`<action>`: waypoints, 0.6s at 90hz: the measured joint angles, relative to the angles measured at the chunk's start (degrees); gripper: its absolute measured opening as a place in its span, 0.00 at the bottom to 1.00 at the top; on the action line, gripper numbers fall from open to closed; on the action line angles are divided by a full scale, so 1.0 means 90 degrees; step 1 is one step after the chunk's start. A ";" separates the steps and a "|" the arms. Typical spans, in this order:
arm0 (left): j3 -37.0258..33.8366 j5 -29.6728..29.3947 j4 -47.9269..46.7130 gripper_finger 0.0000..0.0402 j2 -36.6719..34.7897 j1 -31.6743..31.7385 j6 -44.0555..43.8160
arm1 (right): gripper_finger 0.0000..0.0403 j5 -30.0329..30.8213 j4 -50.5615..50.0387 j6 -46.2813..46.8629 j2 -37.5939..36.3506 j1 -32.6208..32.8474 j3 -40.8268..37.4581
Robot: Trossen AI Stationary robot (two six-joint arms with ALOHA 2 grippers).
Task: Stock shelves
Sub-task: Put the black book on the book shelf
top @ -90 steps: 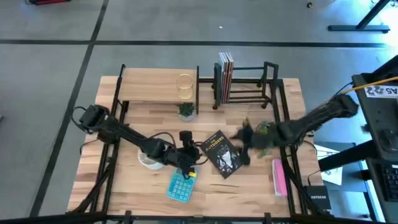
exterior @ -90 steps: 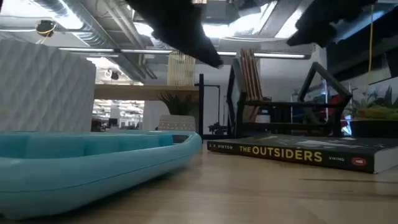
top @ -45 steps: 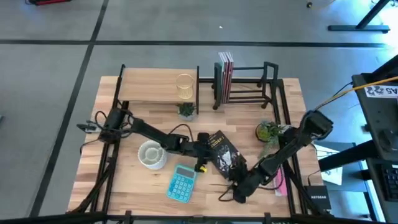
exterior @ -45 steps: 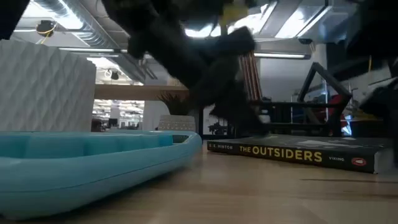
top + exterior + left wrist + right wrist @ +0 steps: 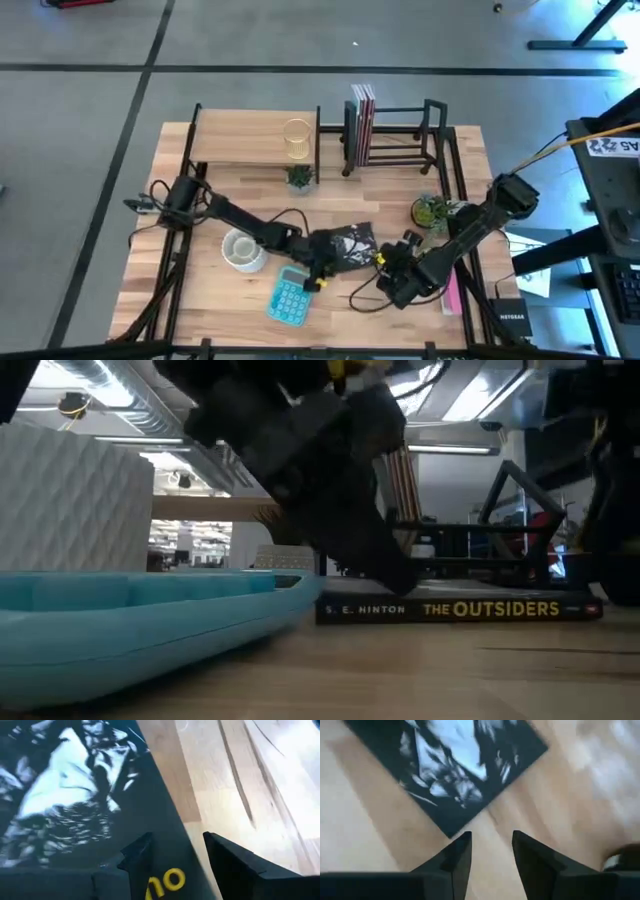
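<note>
Near the high view's centre, the left gripper (image 5: 322, 262) hovers over the black book (image 5: 350, 246), fingers spread. Right of it, the right gripper (image 5: 385, 262) points at the book, jaws parted. Along the upper edge stand the wood shelf (image 5: 245, 135) and black rack (image 5: 395, 135).

wood shelf (image 5: 245, 148), black rack (image 5: 395, 135), apparently adjacent
</note>
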 joint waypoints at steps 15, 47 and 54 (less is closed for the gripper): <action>0.0034 -0.0588 0.0108 0.42 -0.0449 -0.0035 0.0198 | 0.31 0.0716 0.1572 -0.1281 0.0000 0.0187 0.0051; -0.0016 -0.0844 -0.0189 0.38 -0.0158 0.0602 0.0226 | 0.36 0.0295 0.3994 -0.5667 0.0910 0.0128 0.0004; -0.0014 -0.0648 -0.0179 0.36 -0.0027 0.0722 0.0168 | 0.42 0.0413 0.3876 -0.6128 0.1178 0.0055 0.0203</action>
